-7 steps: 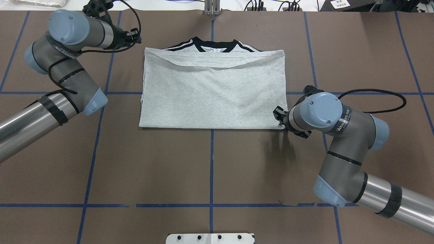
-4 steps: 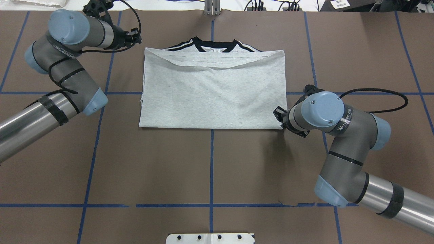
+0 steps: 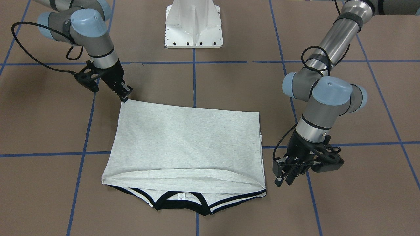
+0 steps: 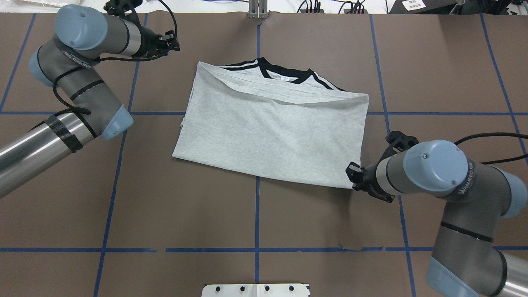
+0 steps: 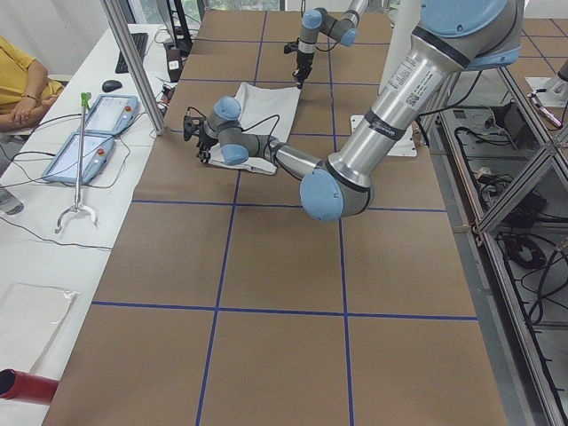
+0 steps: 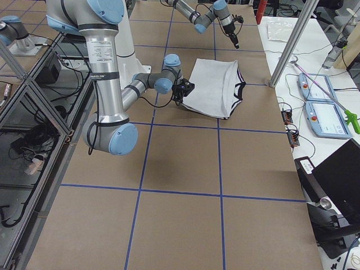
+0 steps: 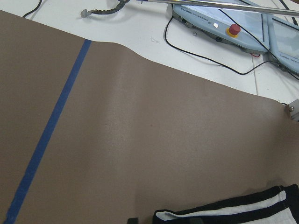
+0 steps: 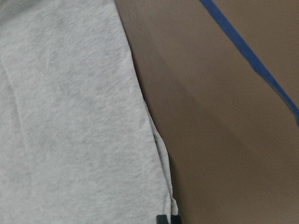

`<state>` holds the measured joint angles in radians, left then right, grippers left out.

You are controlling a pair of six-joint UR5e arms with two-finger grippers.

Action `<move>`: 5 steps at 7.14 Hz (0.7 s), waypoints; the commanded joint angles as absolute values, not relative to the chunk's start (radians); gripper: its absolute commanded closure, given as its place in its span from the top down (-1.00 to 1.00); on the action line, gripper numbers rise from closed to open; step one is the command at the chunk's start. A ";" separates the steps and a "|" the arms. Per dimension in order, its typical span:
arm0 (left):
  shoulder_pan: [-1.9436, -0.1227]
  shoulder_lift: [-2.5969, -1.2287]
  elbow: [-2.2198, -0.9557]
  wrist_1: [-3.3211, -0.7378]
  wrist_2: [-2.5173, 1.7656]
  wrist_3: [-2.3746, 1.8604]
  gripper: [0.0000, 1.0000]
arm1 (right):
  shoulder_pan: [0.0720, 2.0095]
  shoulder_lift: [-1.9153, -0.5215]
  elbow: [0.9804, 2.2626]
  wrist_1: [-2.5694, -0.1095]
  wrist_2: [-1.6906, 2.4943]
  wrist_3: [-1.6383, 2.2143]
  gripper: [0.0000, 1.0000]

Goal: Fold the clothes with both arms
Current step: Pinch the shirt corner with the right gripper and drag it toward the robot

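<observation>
Pedestal (image 4: 255, 289): white plate with bolt holes, bottom centre of the overhead frame, nearest the robot.
Table (image 4: 321, 222): brown sheet crossed by a grid of blue tape lines.
Right arm (image 4: 437, 173): comes in from the lower right of the overhead frame, wrist reaching left toward the cloth.
Right gripper (image 3: 125, 95): clenched on the near corner of the T-shirt. In the front-facing frame this is the cloth's upper left corner. In the right wrist frame the grey corner runs down to the bottom edge.
T-shirt (image 4: 272, 128): middle of the overhead frame, its near right corner lifted off the table by the right gripper, folded to a rough rectangle, plain grey side up. It sits skewed to the tape lines, its near edge sloping down toward the right.
Collar (image 3: 183, 207): black band showing past the folded hem on the far side, with black-and-white stripes beside it.
Left arm (image 4: 78, 49): upper left of the overhead frame.
Left gripper (image 3: 284, 179): fingers spread, grasping nothing, pointing down near the collar-end corner but apart from the cloth.
Bench (image 7: 154, 28): white, beyond the table's far edge, with cables and a control pendant.
Person (image 5: 22, 80): yellow sleeve, upper left of the exterior left frame.
</observation>
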<state>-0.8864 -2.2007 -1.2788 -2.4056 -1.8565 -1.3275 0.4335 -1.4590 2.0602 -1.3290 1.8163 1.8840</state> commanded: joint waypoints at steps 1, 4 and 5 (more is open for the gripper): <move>-0.881 -2.047 -1.508 -2.402 -1.991 -1.394 -0.04 | 0.236 -1.567 2.179 -1.328 1.884 1.903 -1.00; -0.804 -2.011 -1.617 -2.404 -2.042 -1.583 -0.03 | 0.005 -1.588 2.243 -1.328 1.885 2.000 -1.00; -0.783 -2.008 -1.640 -2.404 -2.040 -1.620 0.01 | -0.014 -1.592 2.246 -1.328 1.882 2.008 0.98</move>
